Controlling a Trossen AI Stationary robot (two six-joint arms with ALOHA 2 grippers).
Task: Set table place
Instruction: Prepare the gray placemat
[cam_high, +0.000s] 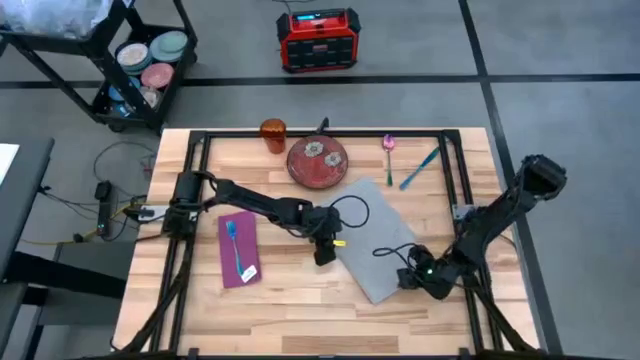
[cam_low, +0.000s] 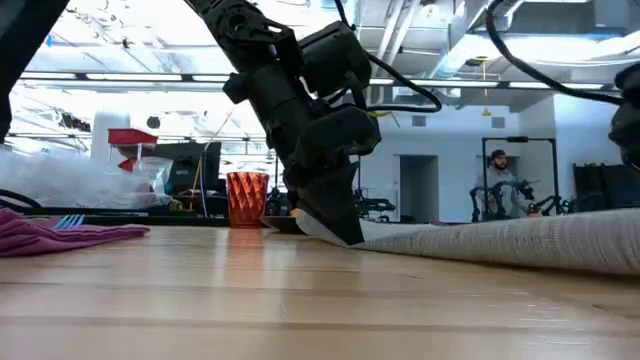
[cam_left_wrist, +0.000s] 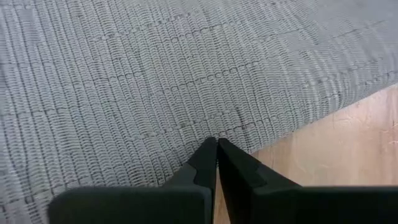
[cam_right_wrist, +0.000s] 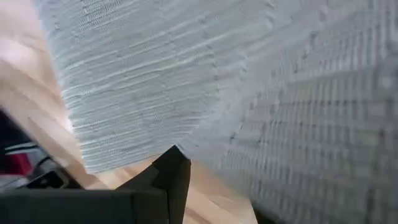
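Observation:
A grey placemat (cam_high: 375, 235) lies askew on the light wood table (cam_high: 300, 310), right of its middle. My left gripper (cam_high: 325, 252) is shut at the placemat's left edge. My right gripper (cam_high: 412, 280) is at its near right corner. The red plate (cam_high: 317, 163) rests flat past the placemat, the orange cup (cam_high: 273, 133) stands upright left of it. A purple napkin (cam_high: 238, 248) lies flat at the left with a blue utensil (cam_high: 237, 252) on it. A pink utensil (cam_high: 389, 150) and a teal one (cam_high: 420, 168) lie at the far right. My left gripper pinches the placemat's left edge (cam_left_wrist: 214, 130) between its two shut fingers, which slant down from the table's left. That edge (cam_low: 318, 225) is raised a little off the wood. My right gripper has the placemat's near right corner (cam_right_wrist: 186, 140); one finger (cam_right_wrist: 168, 174) shows under the cloth and the placemat hides the other. The corner is lifted and curves over the finger, clear of the wood.
A black frame (cam_high: 200, 150) runs along the table's sides. Bare wood lies along the near edge (cam_high: 320, 320). Off the table stand a black cart (cam_high: 140, 60) with dishes and a red box (cam_high: 318, 38). A person (cam_low: 497, 180) shows far back in the room.

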